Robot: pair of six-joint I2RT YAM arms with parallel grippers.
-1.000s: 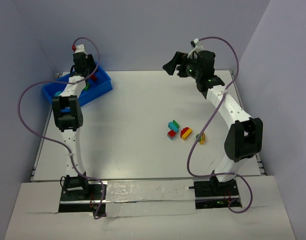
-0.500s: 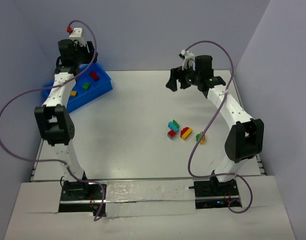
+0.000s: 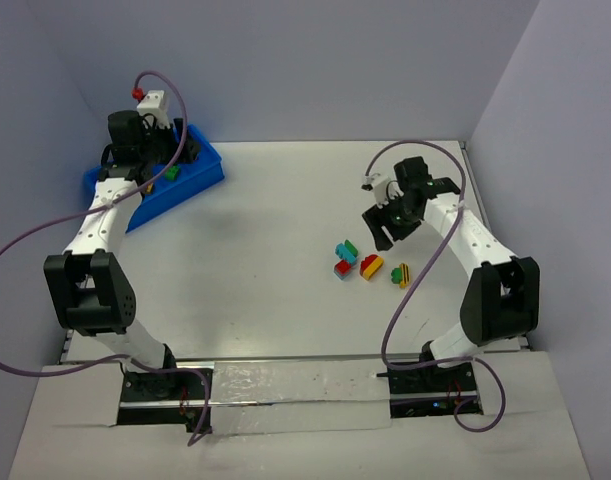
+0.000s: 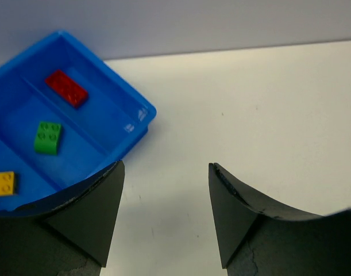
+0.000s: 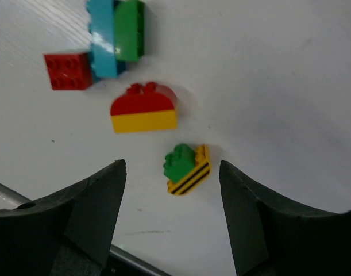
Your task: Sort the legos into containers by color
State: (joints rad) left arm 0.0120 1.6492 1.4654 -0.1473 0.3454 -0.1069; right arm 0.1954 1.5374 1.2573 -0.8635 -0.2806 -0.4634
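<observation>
Bricks sit in two places on the bench [image 3: 265, 200]. At its far left corner stands the blue bin [image 4: 135, 118]. In it a red brick [image 4: 66, 88] lies in one compartment and a green brick [image 4: 48, 137] in the next, across a divider. A yellow brick [image 4: 3, 183] shows at the picture's edge, partly cut off. The left gripper [image 4: 165, 172] hangs near the bin's corner, its jaws apart and empty.

Toward the right of the bench a loose cluster rests close to the right gripper [image 3: 385, 228], whose jaws are likewise spread with nothing between them. There a small red block [image 5: 68, 71] touches a teal brick [image 5: 101, 40], and a dark green brick [image 5: 129, 29] is pressed along the teal brick's other side. A red-and-yellow piece [image 5: 143, 109] lies just beside them. Nearest the fingers, a green stud piece [image 5: 180, 160] sits on a yellow-black striped brick [image 5: 192, 179].
</observation>
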